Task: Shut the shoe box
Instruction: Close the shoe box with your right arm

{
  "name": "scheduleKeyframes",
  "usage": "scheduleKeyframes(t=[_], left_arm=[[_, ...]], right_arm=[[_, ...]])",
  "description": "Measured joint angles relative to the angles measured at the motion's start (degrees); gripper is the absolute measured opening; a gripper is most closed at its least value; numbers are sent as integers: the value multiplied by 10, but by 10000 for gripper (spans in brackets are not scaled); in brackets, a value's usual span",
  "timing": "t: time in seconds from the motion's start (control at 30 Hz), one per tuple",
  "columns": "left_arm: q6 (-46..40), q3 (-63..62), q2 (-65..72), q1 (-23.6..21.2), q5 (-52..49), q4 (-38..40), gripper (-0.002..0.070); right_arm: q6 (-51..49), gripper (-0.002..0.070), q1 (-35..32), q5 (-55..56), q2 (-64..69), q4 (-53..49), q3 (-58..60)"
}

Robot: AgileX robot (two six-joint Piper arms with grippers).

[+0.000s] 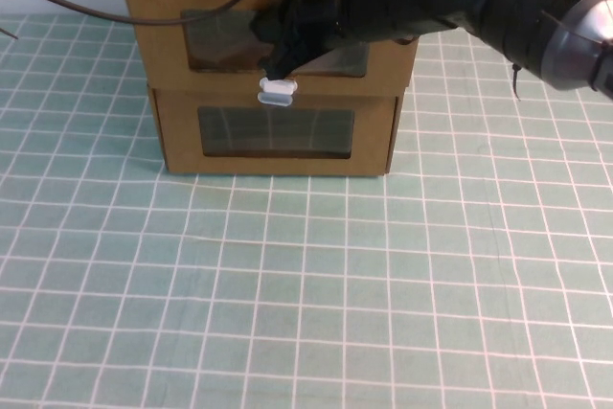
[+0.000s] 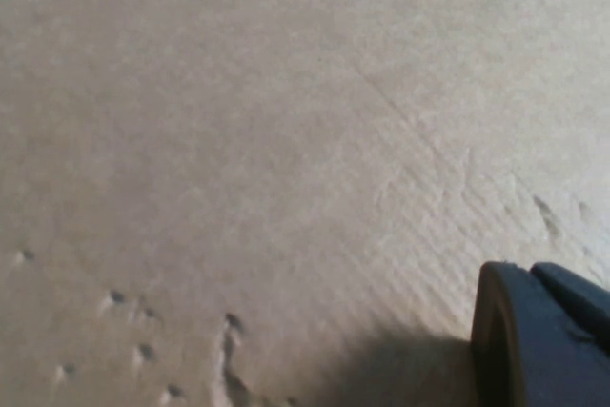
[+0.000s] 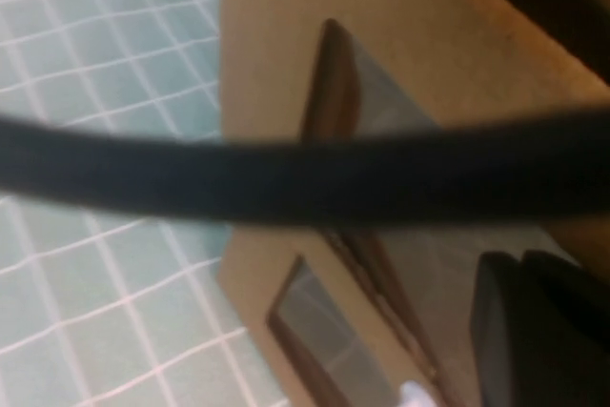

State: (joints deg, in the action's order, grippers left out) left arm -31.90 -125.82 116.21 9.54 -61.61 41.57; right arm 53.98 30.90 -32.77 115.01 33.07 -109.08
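The shoe box (image 1: pixel 158 45) is the upper of two stacked brown cardboard boxes, with a clear window (image 1: pixel 215 40) and a small white pull tab (image 1: pixel 278 93) just under it. My right arm reaches in from the right across its front panel. My right gripper (image 1: pixel 278 62) is against the panel just above the tab. The right wrist view shows one dark finger (image 3: pixel 534 331) beside the box front (image 3: pixel 286 26), with the tab (image 3: pixel 415 393) close by. My left gripper does not show in the high view. Its finger (image 2: pixel 534 340) lies close against plain cardboard (image 2: pixel 238 140).
A similar, narrower-fronted cardboard box (image 1: pixel 177 136) with its own window sits under the shoe box. Both stand at the far middle of a green checked mat (image 1: pixel 306 294). A black cable (image 3: pixel 286 183) crosses the right wrist view, and another runs in from the left (image 1: pixel 96 11).
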Motion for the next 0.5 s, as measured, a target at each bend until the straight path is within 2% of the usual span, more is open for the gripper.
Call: scheduleKeyframes(t=[0.1,0.2,0.33,0.5], left_arm=[[-1,0,0,0,0,0,-5],[-1,0,0,0,-1,0,-5],[-2,0,0,0,-1,2,-5],[-2,0,0,0,4,2,-5]], right_arm=[[76,-14,-2,-31,-1,55,0],[108,-14,15,-26,-7,68,12],[111,-14,52,23,-29,37,55],[112,-14,99,143,-74,-19,161]])
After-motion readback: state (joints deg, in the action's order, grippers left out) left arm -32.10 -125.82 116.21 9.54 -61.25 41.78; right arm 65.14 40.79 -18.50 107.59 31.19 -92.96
